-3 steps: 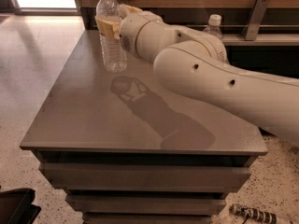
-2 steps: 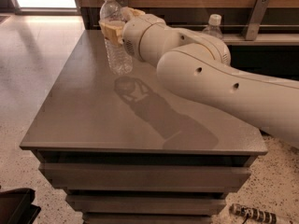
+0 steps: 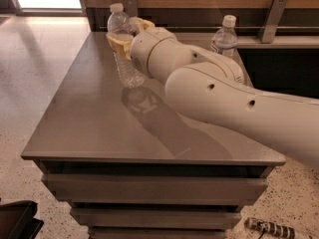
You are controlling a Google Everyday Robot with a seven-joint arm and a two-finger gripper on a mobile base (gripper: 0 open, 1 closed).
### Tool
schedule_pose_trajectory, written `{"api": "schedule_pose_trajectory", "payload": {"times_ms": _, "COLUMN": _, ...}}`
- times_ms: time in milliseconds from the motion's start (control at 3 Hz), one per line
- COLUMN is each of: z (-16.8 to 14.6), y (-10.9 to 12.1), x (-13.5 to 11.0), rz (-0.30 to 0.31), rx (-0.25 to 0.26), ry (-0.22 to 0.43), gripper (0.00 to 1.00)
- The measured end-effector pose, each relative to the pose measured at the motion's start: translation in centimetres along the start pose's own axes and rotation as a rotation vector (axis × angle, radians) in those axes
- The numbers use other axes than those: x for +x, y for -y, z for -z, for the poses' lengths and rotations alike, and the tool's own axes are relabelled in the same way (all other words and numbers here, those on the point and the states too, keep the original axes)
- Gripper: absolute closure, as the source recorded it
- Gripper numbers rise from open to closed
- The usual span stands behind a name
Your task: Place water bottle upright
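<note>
Lower now: upright water bottle [image 3: 127, 71] in pinch of claw [image 3: 126, 35], at table [image 3: 94, 128] rear.

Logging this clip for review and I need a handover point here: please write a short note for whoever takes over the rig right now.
Gripper: over the far left part of the table, shut on the water bottle around its upper body.
Water bottle: cap up, close to upright, base at or just above the tabletop; contact cannot be told.
Second bottle: stands behind the arm, not involved.
Done: bottle grasped and held upright.
Left: seat the base flat, open the gripper, withdraw without tipping it.
</note>
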State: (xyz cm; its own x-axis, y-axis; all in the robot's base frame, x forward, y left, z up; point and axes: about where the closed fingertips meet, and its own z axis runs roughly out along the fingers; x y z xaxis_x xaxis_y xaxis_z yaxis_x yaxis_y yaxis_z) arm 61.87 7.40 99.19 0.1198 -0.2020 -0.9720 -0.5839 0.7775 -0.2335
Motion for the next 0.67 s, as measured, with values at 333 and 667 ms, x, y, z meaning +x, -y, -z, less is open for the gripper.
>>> {"api": "schedule_pose_trajectory", "payload": {"times_ms": 333, "z": -1.2, "y": -2.2, "x": 0.8, "rz": -0.020, "rx": 0.006, "ry": 0.046, "gripper": 1.00}}
{"api": "schedule_pose_trajectory", "payload": {"times_ms": 667, "z": -2.3, "y": -4.0, "x": 1.6, "rz": -0.035, "rx": 0.017, "ry": 0.066, "gripper": 1.00}}
